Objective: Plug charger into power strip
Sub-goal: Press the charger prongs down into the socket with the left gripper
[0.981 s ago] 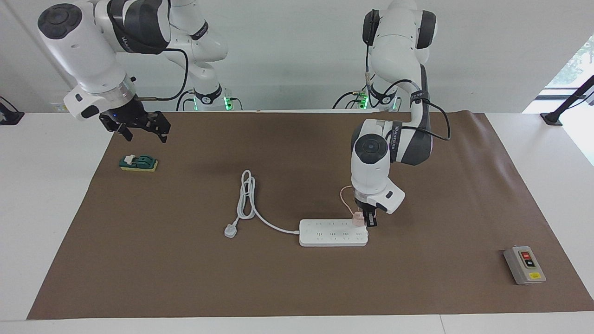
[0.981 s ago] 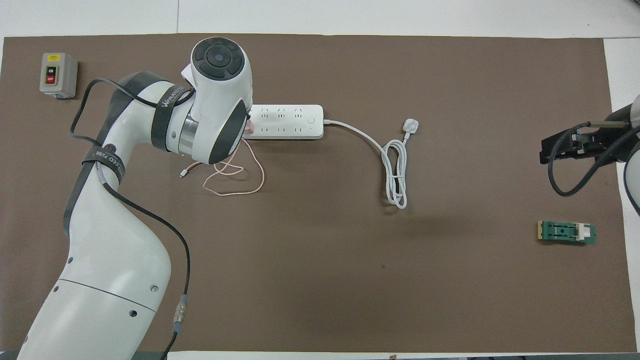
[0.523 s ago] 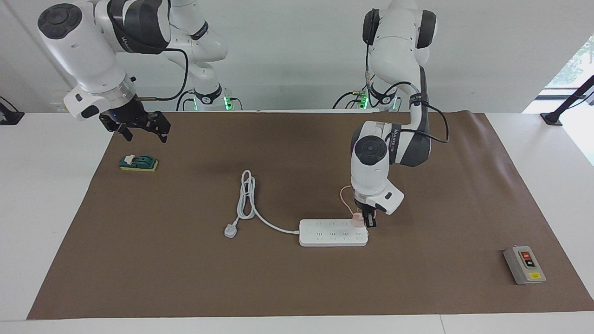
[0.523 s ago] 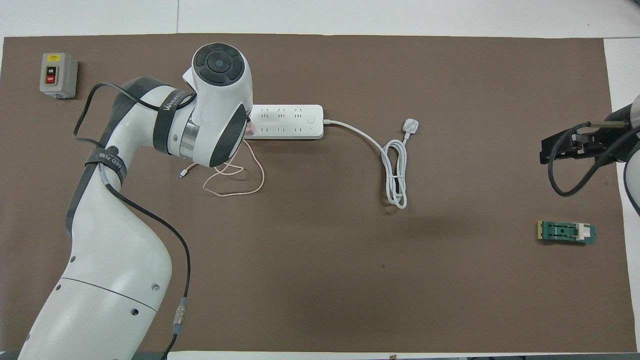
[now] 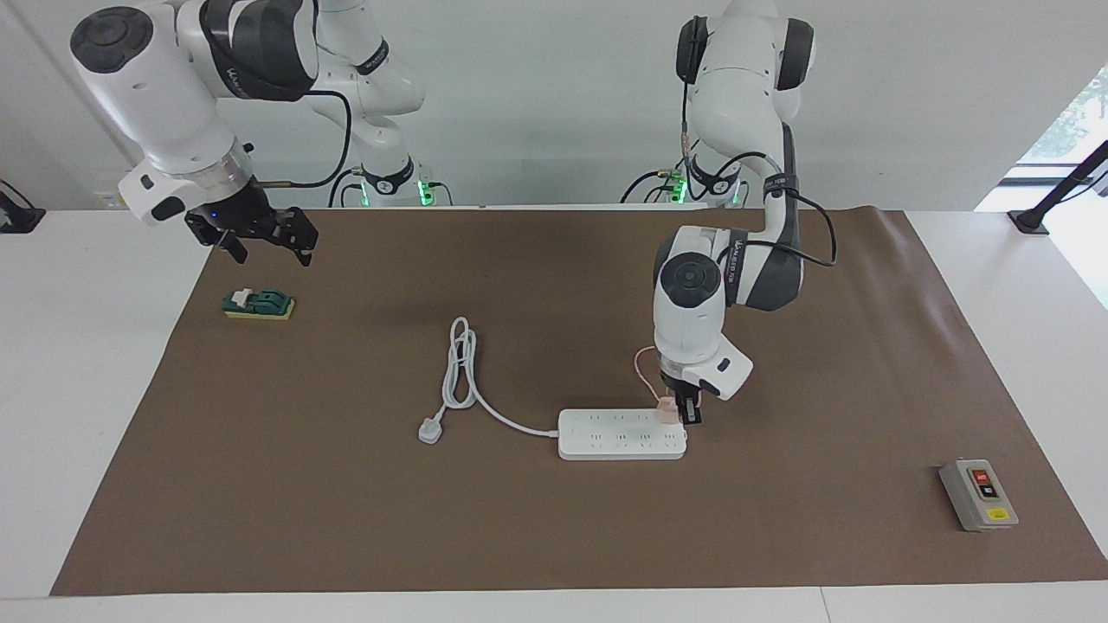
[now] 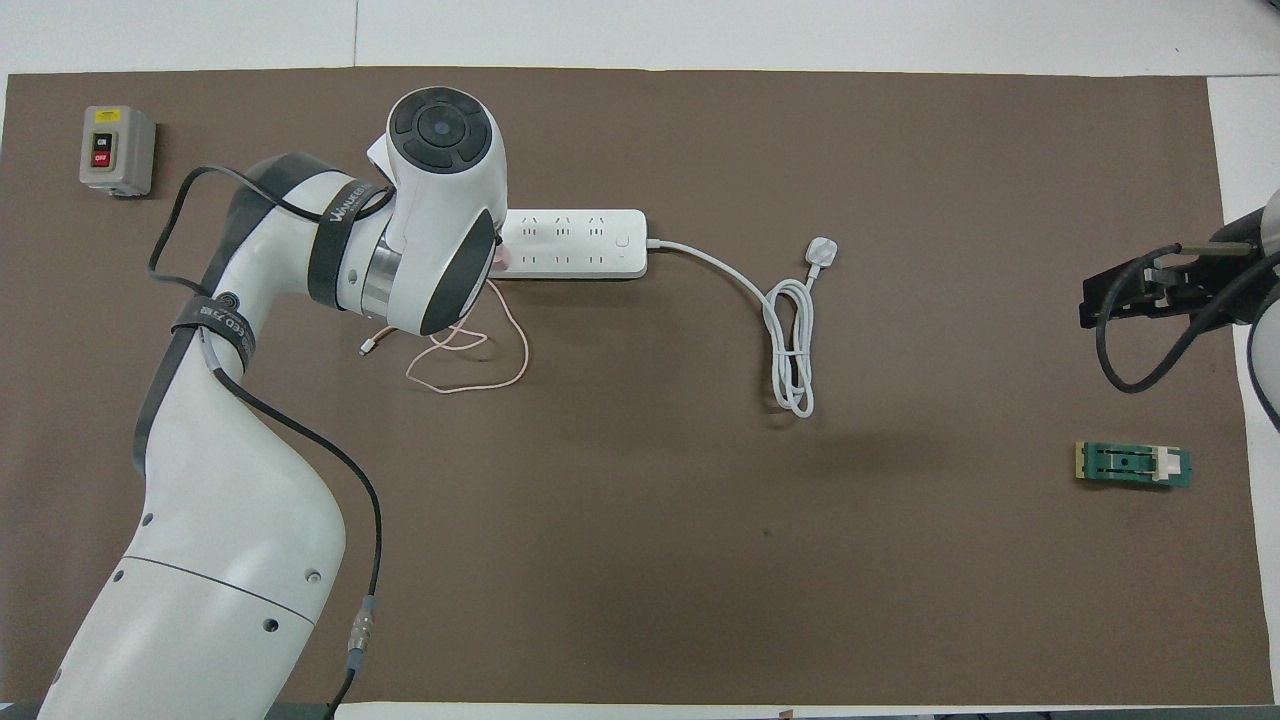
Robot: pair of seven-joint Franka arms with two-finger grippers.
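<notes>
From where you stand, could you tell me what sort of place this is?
Probably a robotics lab bench: two Franka arms share a table under a brown mat, with a power strip, charger and switch box as props.

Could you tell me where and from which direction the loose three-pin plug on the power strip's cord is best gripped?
Grip the plug across its flat body, coming straight down from above. It lies flat on the mat, clear of the power strip, with its cord trailing toward the robots, so probably close across the sides the cord does not leave.
</notes>
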